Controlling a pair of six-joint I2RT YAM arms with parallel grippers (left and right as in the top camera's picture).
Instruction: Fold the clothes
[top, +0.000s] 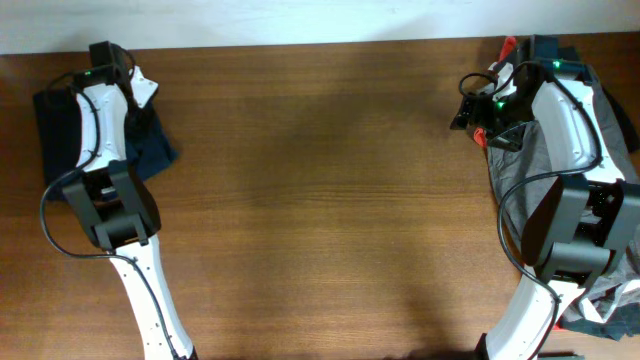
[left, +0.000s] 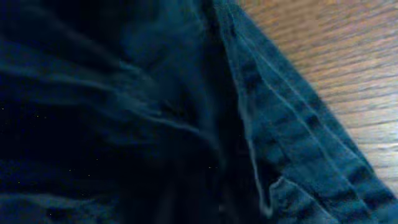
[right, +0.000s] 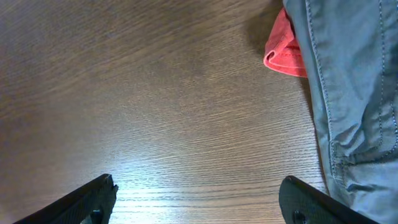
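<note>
Wood-grained surface (top: 320, 180) seen from overhead, with one arm at each side. Dark navy shorts (top: 158, 150) lay bunched at about 10 o'clock, near the far left corner and partly covered by the left arm (top: 100, 130). In the left wrist view, creased navy cloth with a stitched seam filled nearly the whole field, with bare wood showing only toward 2 o'clock. The left claw (top: 140, 95) hung over the shorts; whether it was released or clenched could not be told. The right claw (right: 199, 202) was released, its two dark fingers spread wide above bare wood, grasping nothing. At about 2 o'clock from it lay a red garment (right: 286, 53), tucked partly under grey trousers (right: 354, 93) that ran down the right edge, well apart from the shorts.
</note>
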